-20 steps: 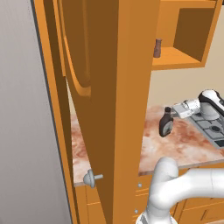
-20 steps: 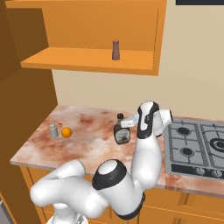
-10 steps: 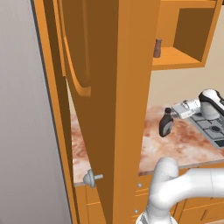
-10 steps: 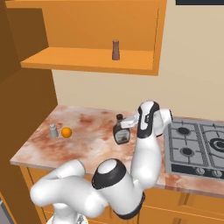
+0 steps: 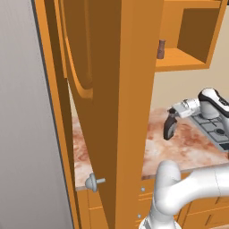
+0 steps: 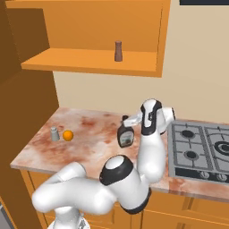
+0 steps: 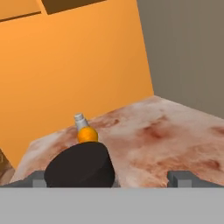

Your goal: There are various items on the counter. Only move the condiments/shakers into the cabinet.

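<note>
I've got the fingers (image 6: 126, 120) open around the bottle (image 6: 125, 136), which rests on the table (image 6: 89, 134), left of the hob (image 6: 201, 147). Shaker (image 6: 118, 51) stands upright on the cabinet (image 6: 89, 60) shelf. An orange (image 6: 67, 135) & a small grey shaker (image 6: 54, 133) sit at table's far left.

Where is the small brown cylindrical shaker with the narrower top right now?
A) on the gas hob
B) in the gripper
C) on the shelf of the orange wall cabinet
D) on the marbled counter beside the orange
C: the small brown cylindrical shaker stands upright on the shelf of the orange wall cabinet, well above the pinkish marbled counter; the gripper is at the dark brown bottle instead.
</note>
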